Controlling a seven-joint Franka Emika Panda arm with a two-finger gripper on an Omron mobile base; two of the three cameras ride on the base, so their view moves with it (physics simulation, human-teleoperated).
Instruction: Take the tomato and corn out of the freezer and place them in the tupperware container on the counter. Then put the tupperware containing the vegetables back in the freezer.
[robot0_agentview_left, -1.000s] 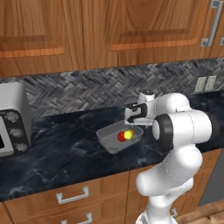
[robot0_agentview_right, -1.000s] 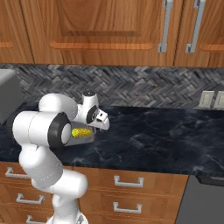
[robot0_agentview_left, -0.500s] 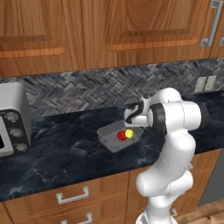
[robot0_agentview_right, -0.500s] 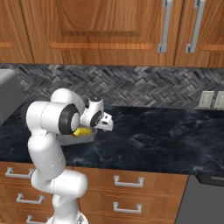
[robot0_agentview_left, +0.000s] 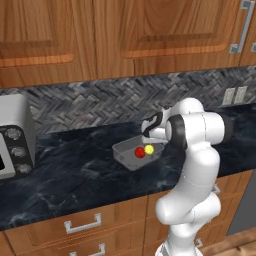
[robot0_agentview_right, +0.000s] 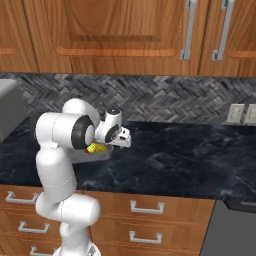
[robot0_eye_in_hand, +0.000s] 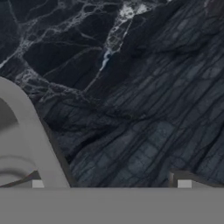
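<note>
The grey tupperware container lies on the dark marbled counter. The red tomato and the yellow corn rest side by side inside it. My gripper hovers open just above the tray's right end, close over the corn. In the right base view the corn peeks out beside my arm, with the gripper to its right. In the hand view the fingertips stand wide apart, one over the tray's rounded rim and the other over bare counter. The freezer is out of view.
A grey microwave stands on the counter at far left. Wall outlets sit in the herringbone backsplash at right. Wooden cabinets hang overhead, and drawers with silver handles run below the worktop.
My arm's upper links have swung upright and closer over the base. The hand has barely shifted over the tray's end. The jaws stay open; tomato and corn have shifted slightly toward the back wall with the tray.
</note>
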